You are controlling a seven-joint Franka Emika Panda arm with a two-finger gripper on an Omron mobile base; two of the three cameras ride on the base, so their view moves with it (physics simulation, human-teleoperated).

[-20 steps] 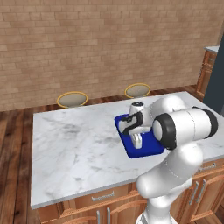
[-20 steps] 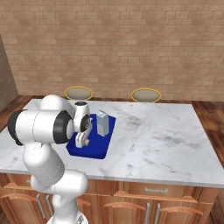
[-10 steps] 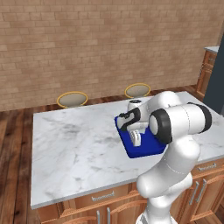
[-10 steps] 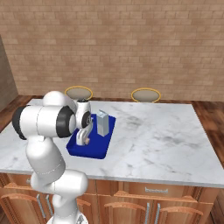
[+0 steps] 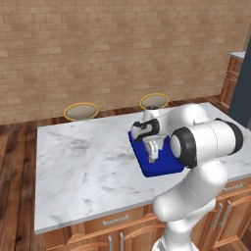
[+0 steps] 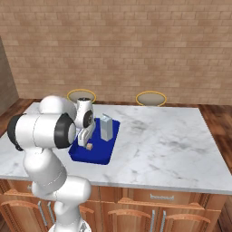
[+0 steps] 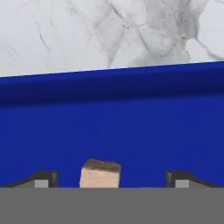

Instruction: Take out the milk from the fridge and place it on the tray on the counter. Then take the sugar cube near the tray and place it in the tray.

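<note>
The deep-blue tray lies on the marble counter. On its far half the milk stands upright. A small tan sugar cube rests on the tray floor. Just above the cube, my gripper points down, open. In the hand view the sugar cube sits between the spread fingertips, clear of both. From the left base, the gripper hangs over the tray, and my arm hides the milk. A dark edge of the fridge shows at far right.
Two round stools stand behind the counter, before a brick wall. Bare marble spreads left of the tray, and more to its right. Wooden cabinets front the counter.
The jaws have gone from shut to wide open, leaving the sugar cube lying on the tray. The arm has shifted only slightly over the tray.
</note>
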